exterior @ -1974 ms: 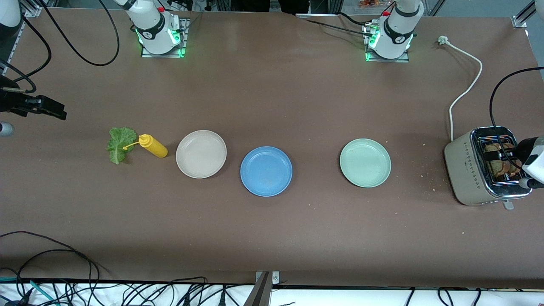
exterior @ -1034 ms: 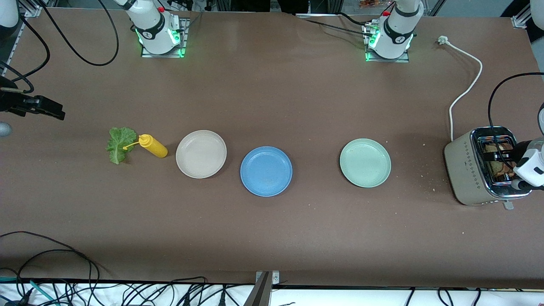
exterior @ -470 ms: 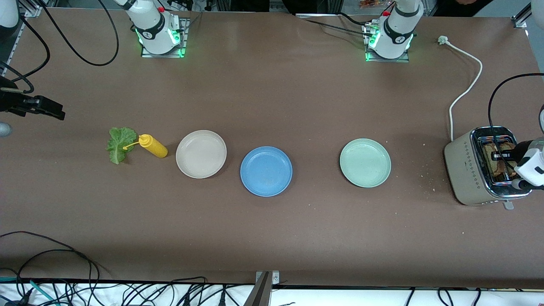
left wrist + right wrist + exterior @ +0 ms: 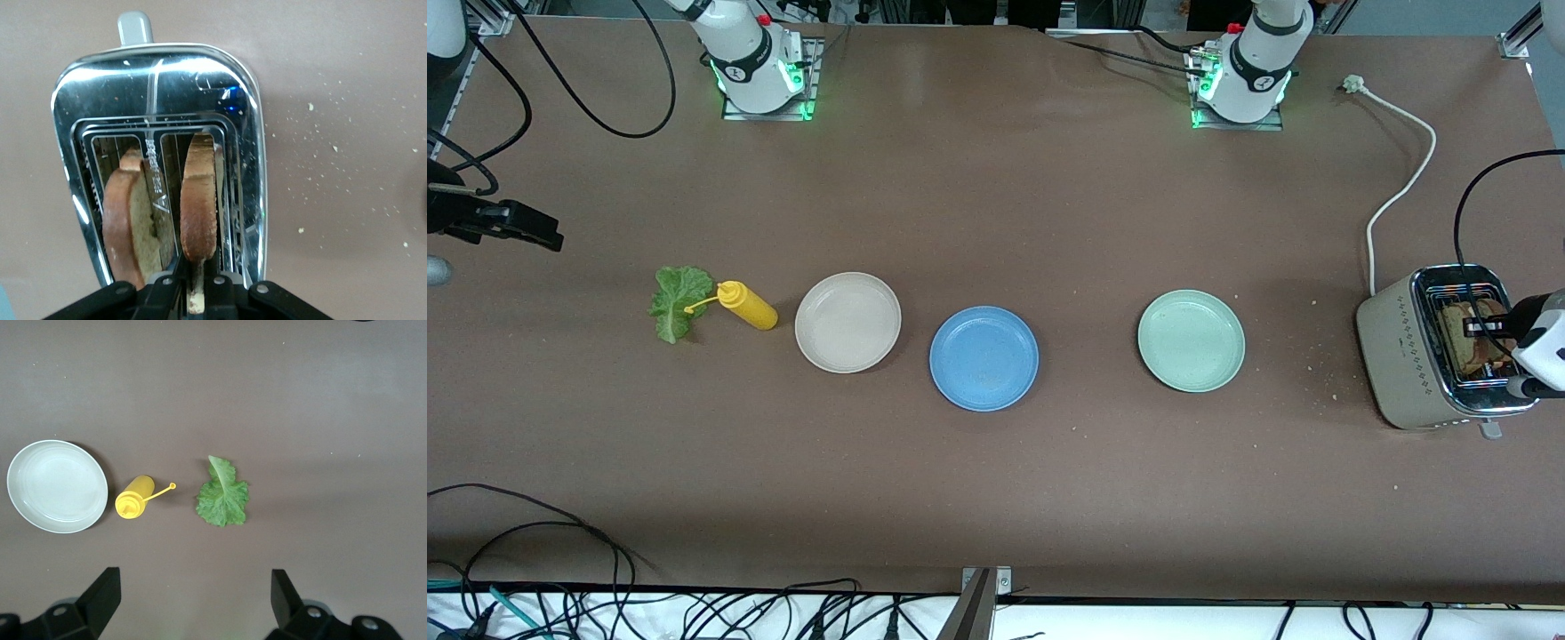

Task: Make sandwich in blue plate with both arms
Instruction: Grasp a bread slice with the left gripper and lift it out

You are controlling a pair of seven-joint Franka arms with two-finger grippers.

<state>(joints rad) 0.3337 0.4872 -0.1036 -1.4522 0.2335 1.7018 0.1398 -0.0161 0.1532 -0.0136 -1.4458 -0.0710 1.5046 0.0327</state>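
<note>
The blue plate [image 4: 983,357] lies bare at the table's middle. Two slices of toasted bread stand in the toaster [image 4: 1405,356] at the left arm's end. My left gripper [image 4: 1488,329] is over the toaster's slots, shut on the top edge of one slice [image 4: 199,200]. The other slice [image 4: 127,220] leans in the slot beside it. The lettuce leaf [image 4: 676,302] lies flat toward the right arm's end. My right gripper [image 4: 193,587] hangs open over the table by the lettuce leaf [image 4: 223,499], holding nothing.
A yellow squeeze bottle [image 4: 749,305] lies beside the lettuce. A beige plate [image 4: 847,322] sits between the bottle and the blue plate, and a pale green plate [image 4: 1191,340] between the blue plate and the toaster. A white power cord [image 4: 1405,178] trails from the toaster. Crumbs dot the table there.
My left gripper came down into the toaster's slot and closed on the bread slice. The right arm has stayed where it was.
</note>
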